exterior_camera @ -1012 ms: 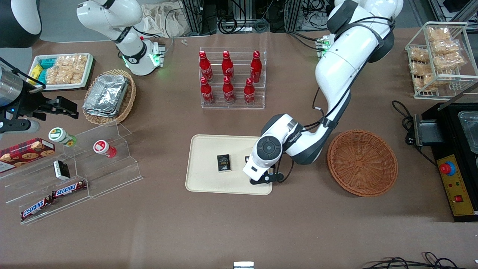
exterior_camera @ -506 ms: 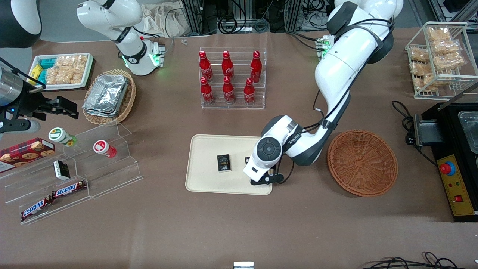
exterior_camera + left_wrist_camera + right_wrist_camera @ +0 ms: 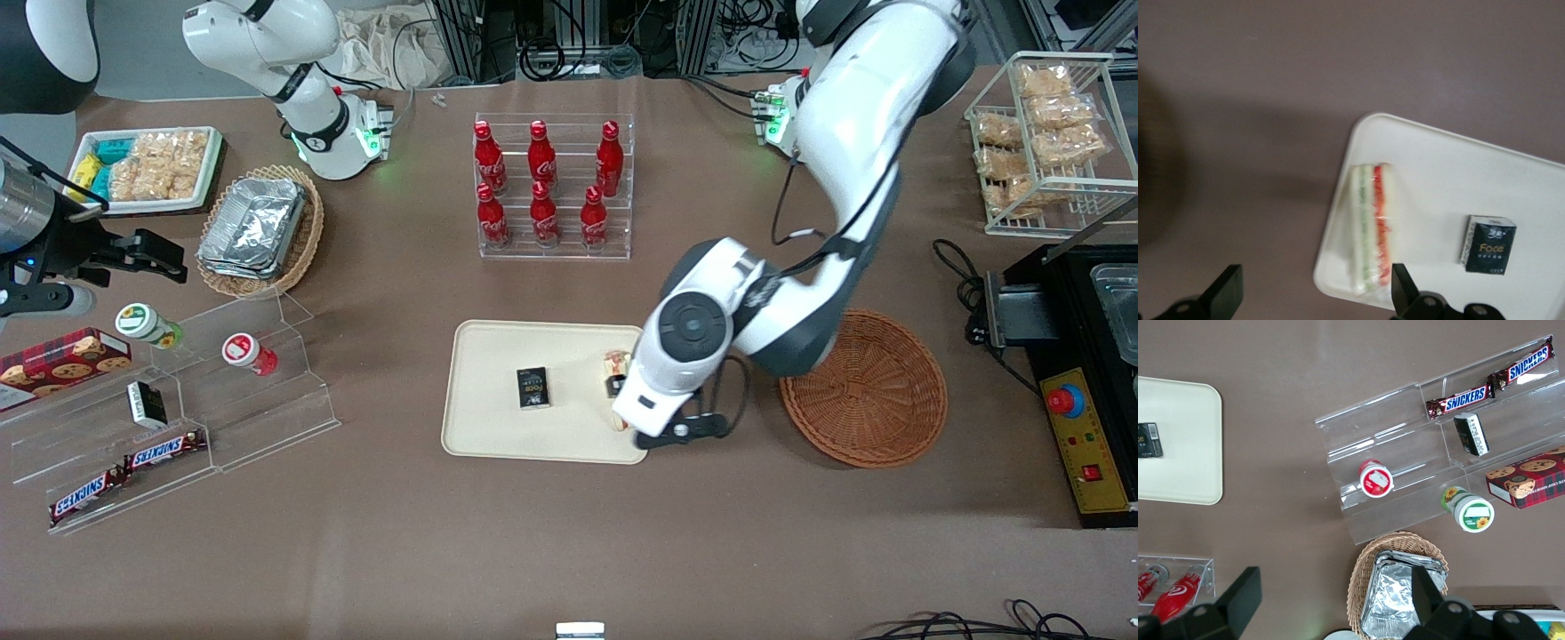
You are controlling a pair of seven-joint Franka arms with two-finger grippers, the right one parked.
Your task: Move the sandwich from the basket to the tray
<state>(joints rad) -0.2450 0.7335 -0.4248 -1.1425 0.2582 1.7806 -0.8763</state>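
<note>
The sandwich [image 3: 1371,227], a white wedge with green and red layers, lies on the cream tray [image 3: 1458,193] at its rim nearest the basket. In the front view the sandwich [image 3: 616,363] is partly hidden by my arm. My left gripper [image 3: 1317,297] is open and empty, raised above the sandwich with one finger on each side of it. In the front view the gripper [image 3: 640,397] hangs over the tray [image 3: 498,356] edge. The reddish-brown wicker basket [image 3: 862,387] lies beside the tray toward the working arm's end and holds nothing.
A small black packet [image 3: 532,388] lies mid-tray, also in the left wrist view [image 3: 1490,245]. A clear rack of red bottles [image 3: 553,187] stands farther from the camera than the tray. Clear snack steps [image 3: 178,409] are toward the parked arm's end. A black machine [image 3: 1080,373] is beside the basket.
My left arm has risen and shifted toward the basket. The sandwich, hidden under the hand before, now shows lying on the tray, free of the fingers.
</note>
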